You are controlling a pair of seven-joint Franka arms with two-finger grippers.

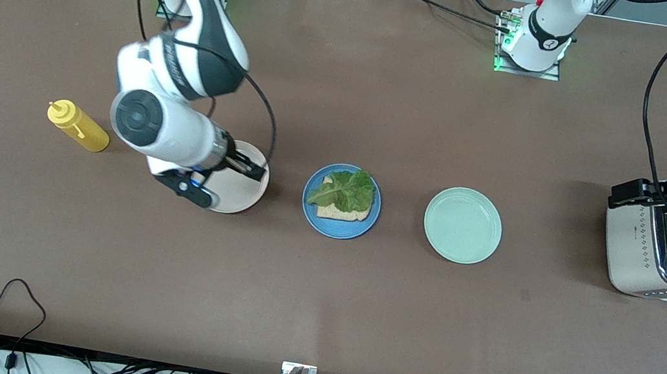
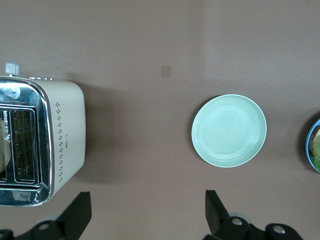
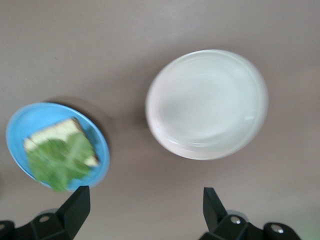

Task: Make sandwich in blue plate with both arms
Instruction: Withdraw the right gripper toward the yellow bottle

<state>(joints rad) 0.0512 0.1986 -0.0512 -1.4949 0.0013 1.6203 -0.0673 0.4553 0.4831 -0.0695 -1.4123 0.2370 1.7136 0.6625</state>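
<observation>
Lettuce (image 1: 345,190) tops bread on the blue plate (image 1: 337,230); wrist views alone show both grippers (image 2: 147,210) (image 3: 145,207) spread wide

A brown matte table (image 1: 355,307) carries a yellow squeeze bottle (image 1: 79,126), cream-white round plate (image 1: 239,194), blue round plate (image 1: 335,227), mint-green round plate (image 1: 462,225) and, near the left arm's end, a cream-and-chrome toaster (image 1: 640,256).

Both tools (image 2: 145,212) (image 3: 142,210) spread wide, aloft
</observation>
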